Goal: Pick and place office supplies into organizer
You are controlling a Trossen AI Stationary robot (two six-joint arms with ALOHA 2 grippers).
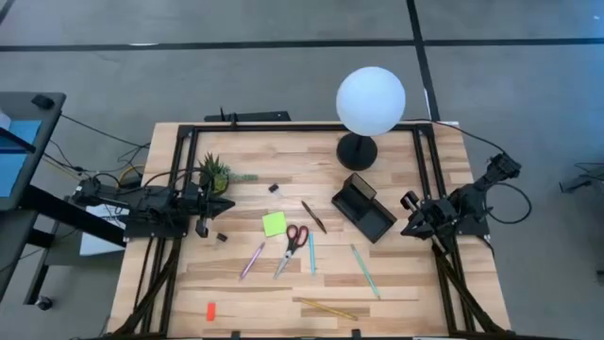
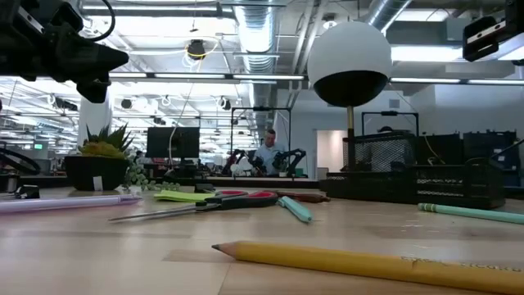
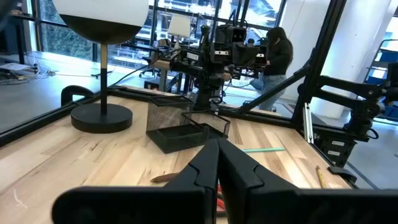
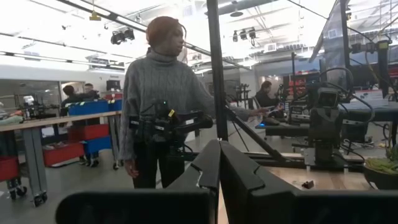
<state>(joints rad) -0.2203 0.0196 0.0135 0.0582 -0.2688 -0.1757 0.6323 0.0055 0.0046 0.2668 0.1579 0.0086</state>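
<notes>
Both arms are raised at the pale wooden worktop's edges, each empty: left hand and right hand pressed together. Red-handled scissors lie mid-worktop, left of the black mesh organizer.

Even overhead light is falling on the tabletop, leaving only soft shadows. Ceiling strips are glaring in the low view, where the near pencil is blurring. Windows behind the lamp are perhaps washing out.
</notes>
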